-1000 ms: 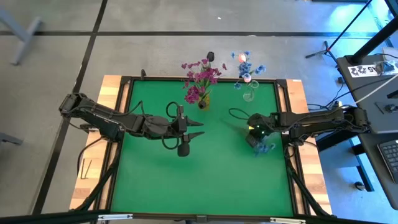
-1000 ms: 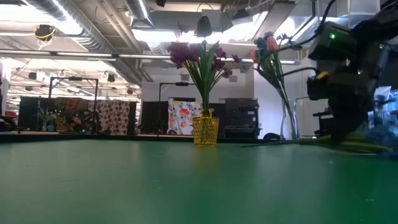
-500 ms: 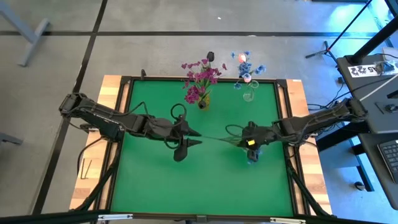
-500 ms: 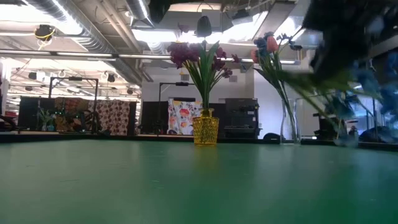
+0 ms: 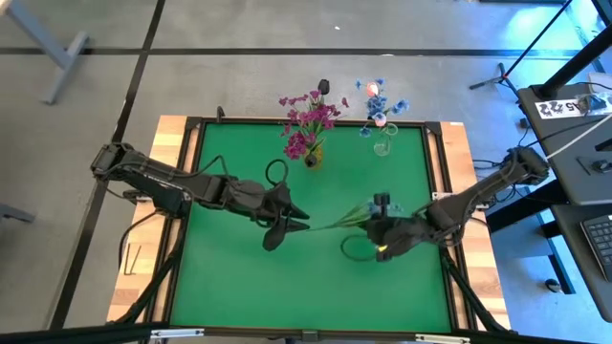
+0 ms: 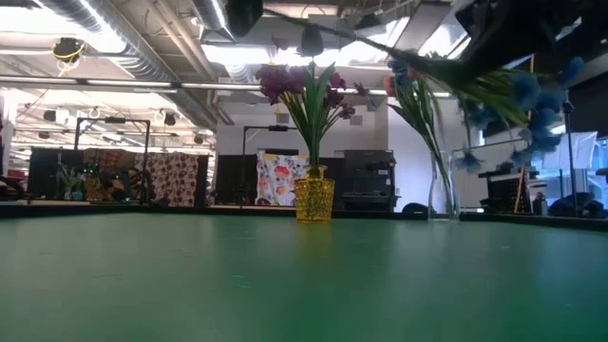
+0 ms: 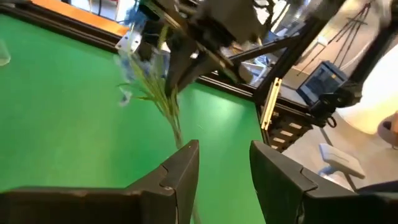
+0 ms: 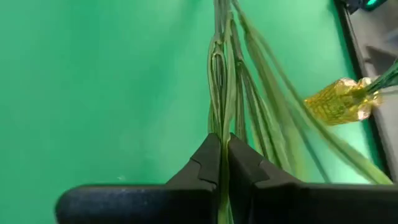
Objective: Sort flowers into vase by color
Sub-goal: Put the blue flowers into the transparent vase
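Blue spray held between both arms over mid-worktop.

Right end effector (image 5: pixel 375 234), right of centre in the high view, was clenched on the green stems of a blue flower spray (image 5: pixel 337 222); its wrist view showed the fingers (image 8: pixel 209 163) pinched tight on the stalks. The stem ran left toward the left end effector (image 5: pixel 298 218), whose fingers (image 7: pixel 180 171) stood apart with the stem tip between them, not clamped. Blue blooms (image 6: pixel 532 100) hung blurred at upper right of the low view. Magenta sprays stood in the yellow vase (image 5: pixel 312 157) at the top centre of the green worktop (image 5: pixel 239 277); blue and pale flowers in the clear vase (image 5: pixel 383 145) just right of it.
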`<control>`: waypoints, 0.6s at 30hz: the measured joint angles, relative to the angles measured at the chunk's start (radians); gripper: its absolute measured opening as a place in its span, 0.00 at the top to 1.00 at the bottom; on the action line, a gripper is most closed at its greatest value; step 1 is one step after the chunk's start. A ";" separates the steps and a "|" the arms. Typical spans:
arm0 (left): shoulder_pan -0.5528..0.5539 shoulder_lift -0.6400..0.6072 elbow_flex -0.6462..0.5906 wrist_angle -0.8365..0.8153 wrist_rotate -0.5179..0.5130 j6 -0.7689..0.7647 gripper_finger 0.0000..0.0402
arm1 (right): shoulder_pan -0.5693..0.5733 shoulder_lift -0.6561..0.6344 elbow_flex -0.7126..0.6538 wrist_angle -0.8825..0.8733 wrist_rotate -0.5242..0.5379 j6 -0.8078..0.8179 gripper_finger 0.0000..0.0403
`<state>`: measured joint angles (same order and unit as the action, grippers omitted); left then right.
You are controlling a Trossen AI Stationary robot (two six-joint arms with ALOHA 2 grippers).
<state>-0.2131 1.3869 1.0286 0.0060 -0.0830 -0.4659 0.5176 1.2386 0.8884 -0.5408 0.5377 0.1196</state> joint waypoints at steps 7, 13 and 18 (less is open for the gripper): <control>0.030 0.000 0.000 -0.166 0.000 -0.059 0.66 | 0.054 0.160 0.097 -0.021 0.103 -0.077 0.97; 0.015 0.000 0.000 -0.206 0.077 -0.083 0.66 | 0.081 0.256 0.213 -0.047 0.183 -0.171 0.97; -0.007 0.000 0.000 -0.205 0.248 -0.086 0.66 | 0.078 0.302 0.274 -0.061 0.206 -0.222 0.98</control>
<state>-0.2199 1.3872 1.0286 -0.1987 0.1649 -0.5519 0.5953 1.5409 1.1626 -0.6021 0.7435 -0.1024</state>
